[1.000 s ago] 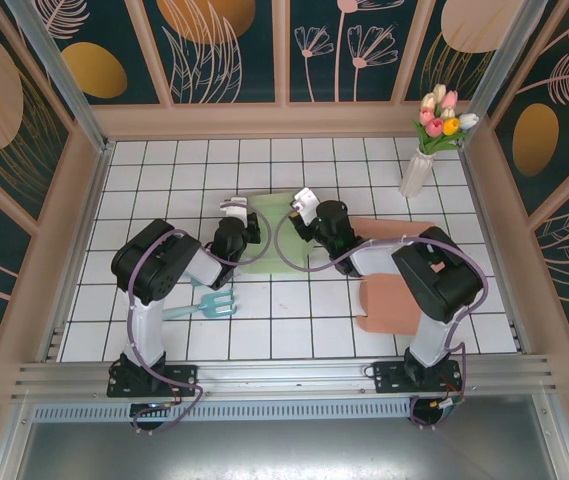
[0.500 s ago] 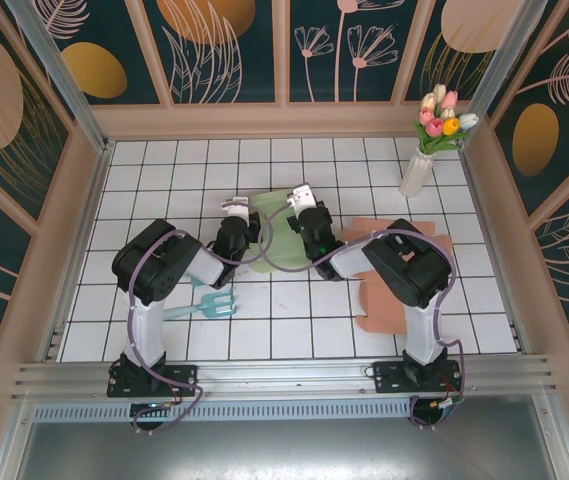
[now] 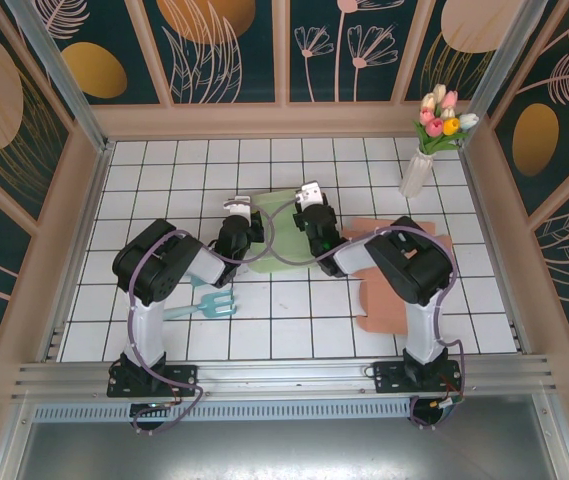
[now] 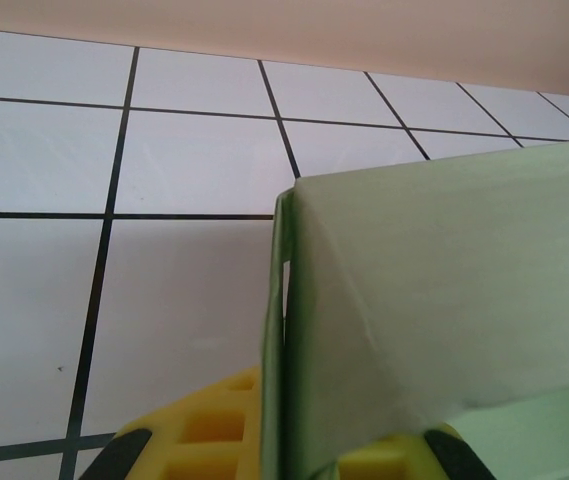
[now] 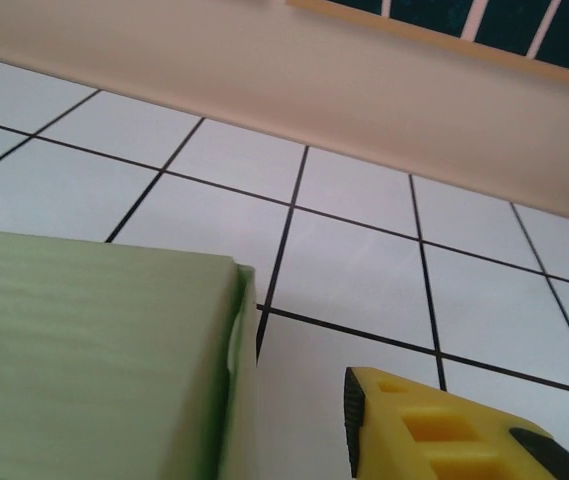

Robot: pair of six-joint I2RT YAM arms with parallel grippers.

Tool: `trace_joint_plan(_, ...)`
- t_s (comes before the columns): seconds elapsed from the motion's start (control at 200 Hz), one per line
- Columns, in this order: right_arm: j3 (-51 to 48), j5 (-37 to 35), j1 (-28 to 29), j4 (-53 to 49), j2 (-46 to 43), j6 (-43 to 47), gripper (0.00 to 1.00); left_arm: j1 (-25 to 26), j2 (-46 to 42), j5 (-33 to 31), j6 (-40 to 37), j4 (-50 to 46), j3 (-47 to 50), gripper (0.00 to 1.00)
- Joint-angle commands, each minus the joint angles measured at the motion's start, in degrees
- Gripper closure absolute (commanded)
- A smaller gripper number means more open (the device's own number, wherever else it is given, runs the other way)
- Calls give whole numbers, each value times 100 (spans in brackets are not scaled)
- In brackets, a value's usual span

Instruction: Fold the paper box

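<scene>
Green paper box (image 3: 282, 240): left gripper (image 4: 284, 455) pinches a raised wall; right gripper (image 3: 311, 200) at a corner, closure unclear. Risk: an uneven pull could crease the thin wall or let it slip free.

Count from the top view: 1 green paper box (image 3: 276, 225); 2 robot arms: left arm (image 3: 154, 265), right arm (image 3: 416, 268); 1 teal hand fork (image 3: 209, 303); 1 white vase (image 3: 416, 172) with 1 bunch of tulips (image 3: 442, 118), blooms too small to count; pink flat sheets (image 3: 389, 308), apparently 2, partly hidden
</scene>
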State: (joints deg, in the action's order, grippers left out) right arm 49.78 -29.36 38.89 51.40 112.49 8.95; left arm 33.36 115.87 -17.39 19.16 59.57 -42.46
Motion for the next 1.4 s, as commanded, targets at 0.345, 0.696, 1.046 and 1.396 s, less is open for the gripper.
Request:
trace_joint_plan(0.345, 289, -240, -110, -1146, 2, -340, 62, -49, -4, -107, 42, -311, -1, 100)
trace_joint_plan(0.696, 495, -2182, 74, -825, 216, 537, 83, -54, -3, -130, 60, -328, -15, 100)
trace_joint_plan(1.046, -246, 124, 72, -771, -807, -567, 56, -49, 7, -150, 66, -503, -120, 100)
trace_joint_plan(1.396, -1513, 1161, 92, -2457, -3876, -1631, 50, -51, 77, -174, 77, -1253, -573, 100)
